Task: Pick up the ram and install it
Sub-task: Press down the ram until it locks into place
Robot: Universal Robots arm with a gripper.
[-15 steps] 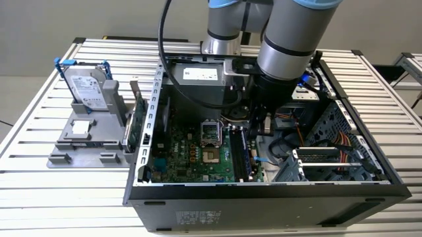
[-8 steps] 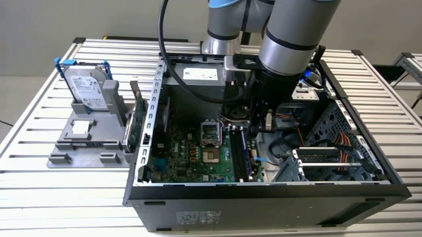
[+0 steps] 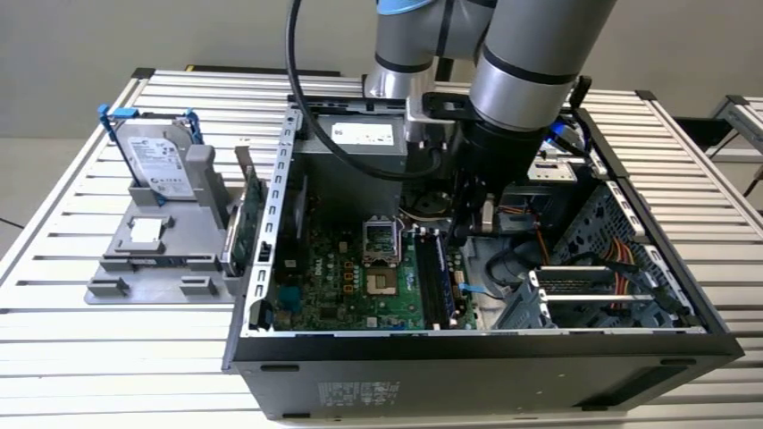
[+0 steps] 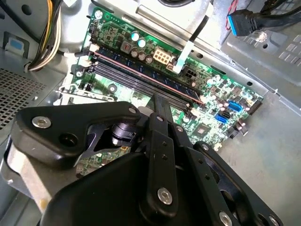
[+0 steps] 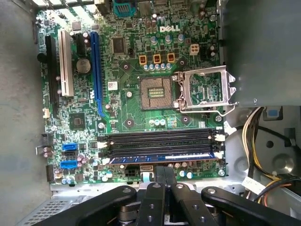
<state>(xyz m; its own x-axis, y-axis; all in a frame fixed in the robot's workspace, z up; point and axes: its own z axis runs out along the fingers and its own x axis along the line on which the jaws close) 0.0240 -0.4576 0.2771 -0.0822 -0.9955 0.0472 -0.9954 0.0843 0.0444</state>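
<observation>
- The arm reaches down into the open computer case (image 3: 477, 344), which lies on its side on the slatted table (image 3: 71, 232).
- The gripper (image 5: 164, 175) hangs just above the row of memory slots (image 5: 160, 141) on the green motherboard (image 5: 141, 61). Its fingers (image 5: 157, 197) are drawn together with hardly any gap.
- The ram (image 5: 162, 154) sits in the slot nearest the gripper, a dark stick lying level along the slot, with the fingertips a little above its top edge. They neither pinch it nor press on it.
- The other slots beside it look bare.
- A white latch (image 5: 219, 154) stands at the end of the filled slot; whether it has snapped fully in is not clear.
- To seat the stick well, I judge the push should go straight down and evenly along its length, so neither end rides up.
- The bundle of coloured wires (image 5: 256, 141) lies near the slot end and is best kept clear.
</observation>
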